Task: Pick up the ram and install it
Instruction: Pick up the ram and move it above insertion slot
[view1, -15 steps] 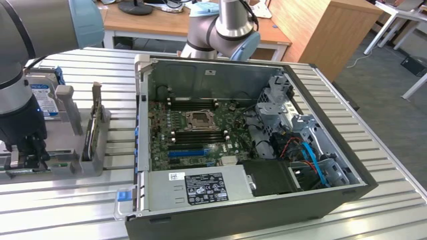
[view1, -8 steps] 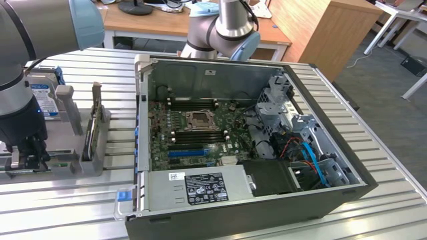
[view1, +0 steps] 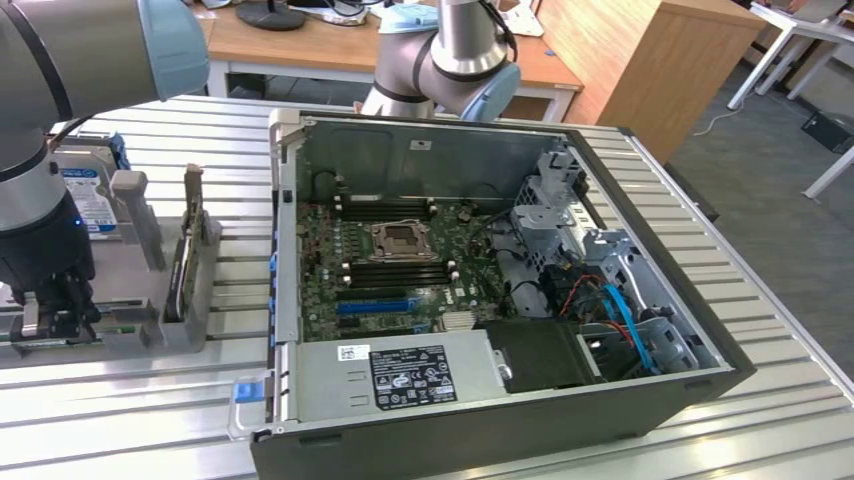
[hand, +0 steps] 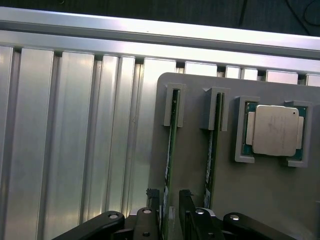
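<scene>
Two ram sticks stand on edge in grey holders on the grey fixture plate (hand: 195, 165). My gripper (hand: 170, 207) is open and low over the plate. Its dark fingers (hand: 154, 202) straddle the near end of one ram stick (hand: 171, 145), with a small gap on each side. The second ram stick (hand: 213, 150) stands parallel beside it, outside the fingers. In the exterior view, my gripper (view1: 54, 312) hangs at the left over the fixture (view1: 154, 335), beside the open computer case (view1: 441, 400). The black memory slots (view1: 398, 270) lie around the processor socket (view1: 400, 240).
A square silver processor (hand: 274, 130) sits in its own holder on the plate, beyond the second stick. A hard drive with a blue-white label (view1: 83, 190) stands behind my arm. The ribbed aluminium table (hand: 60, 150) stretches beside the plate. A second arm (view1: 447, 55) stands behind the case.
</scene>
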